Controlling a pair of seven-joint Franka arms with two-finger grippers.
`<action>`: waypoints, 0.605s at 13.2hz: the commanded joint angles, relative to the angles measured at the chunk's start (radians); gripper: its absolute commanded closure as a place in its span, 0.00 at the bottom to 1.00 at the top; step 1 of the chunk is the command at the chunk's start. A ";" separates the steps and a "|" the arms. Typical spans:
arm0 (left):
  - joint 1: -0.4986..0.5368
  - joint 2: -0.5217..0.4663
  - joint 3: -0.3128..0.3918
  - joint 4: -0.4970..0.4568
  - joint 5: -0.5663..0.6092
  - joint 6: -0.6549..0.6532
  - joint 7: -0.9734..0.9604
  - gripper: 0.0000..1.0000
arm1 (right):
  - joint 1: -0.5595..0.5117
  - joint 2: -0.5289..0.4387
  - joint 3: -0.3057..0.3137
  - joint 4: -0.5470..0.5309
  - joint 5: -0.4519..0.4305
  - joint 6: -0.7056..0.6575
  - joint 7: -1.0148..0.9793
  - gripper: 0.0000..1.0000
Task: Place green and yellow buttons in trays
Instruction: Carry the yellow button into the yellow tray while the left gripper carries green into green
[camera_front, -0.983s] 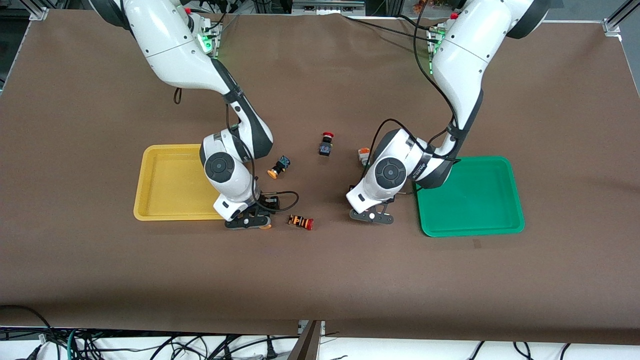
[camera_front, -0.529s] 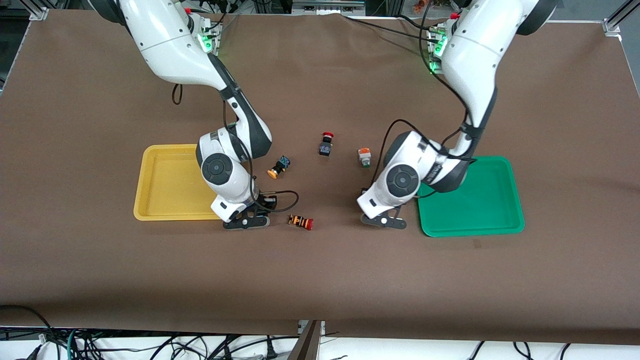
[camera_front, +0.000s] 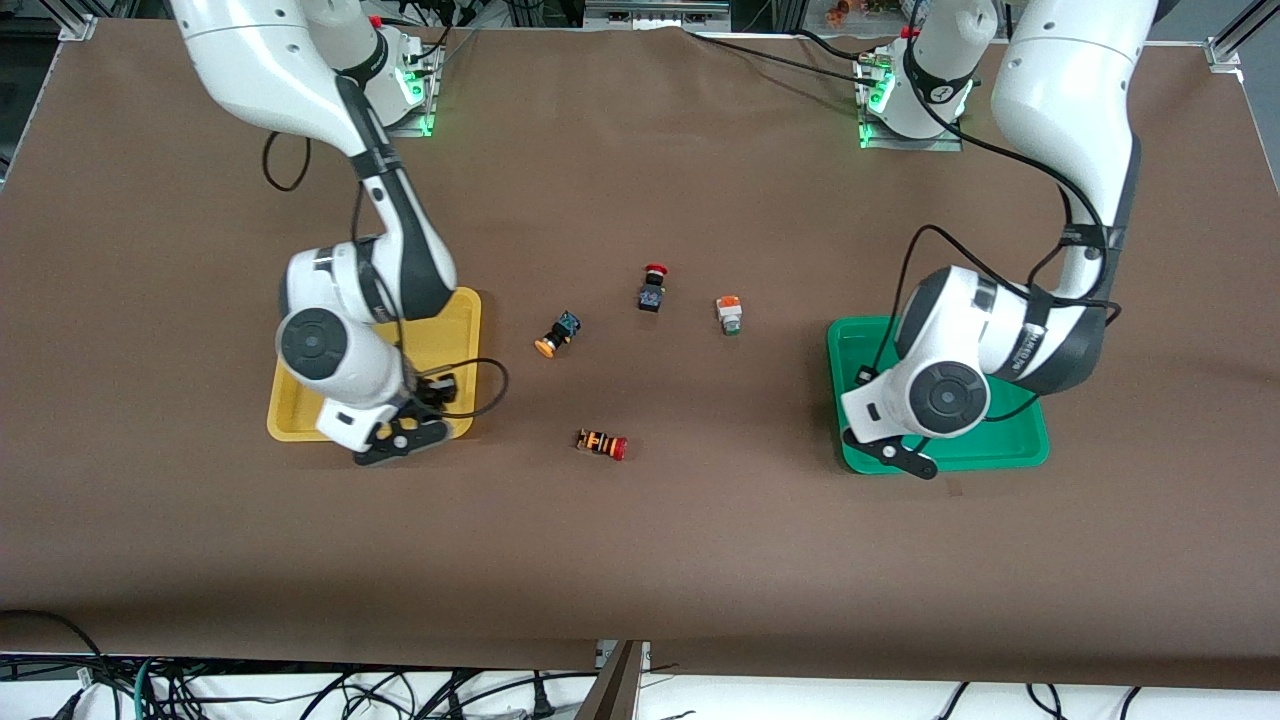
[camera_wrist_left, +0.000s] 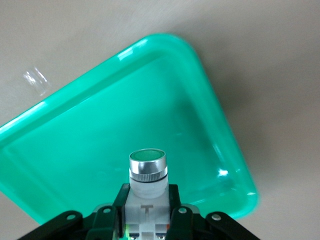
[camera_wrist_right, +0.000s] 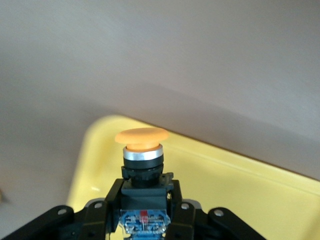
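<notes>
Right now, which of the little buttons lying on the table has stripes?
The orange-and-black striped button with a red cap, lying nearest the front camera. The other three are unstriped.

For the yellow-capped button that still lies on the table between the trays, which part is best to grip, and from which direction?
Grip the yellow-capped button by its black body, not the cap. It lies on its side, so coming straight down from above with the fingers across the body's flat sides seems best. The round cap flares wider and would probably slip. The right gripper and left gripper each hold a button over a tray now.

Front view high, facing robots — wrist views close over trays (camera_front: 300, 400).
</notes>
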 joint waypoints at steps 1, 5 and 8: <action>0.026 -0.023 -0.019 -0.190 0.027 0.213 0.014 0.84 | -0.022 -0.104 -0.028 -0.198 0.019 0.043 -0.073 0.77; 0.011 -0.048 -0.022 -0.188 0.015 0.187 0.003 0.00 | -0.097 -0.109 -0.029 -0.338 0.019 0.170 -0.134 0.60; -0.001 -0.117 -0.132 -0.184 -0.062 0.101 -0.127 0.00 | -0.111 -0.121 -0.022 -0.326 0.019 0.157 -0.128 0.25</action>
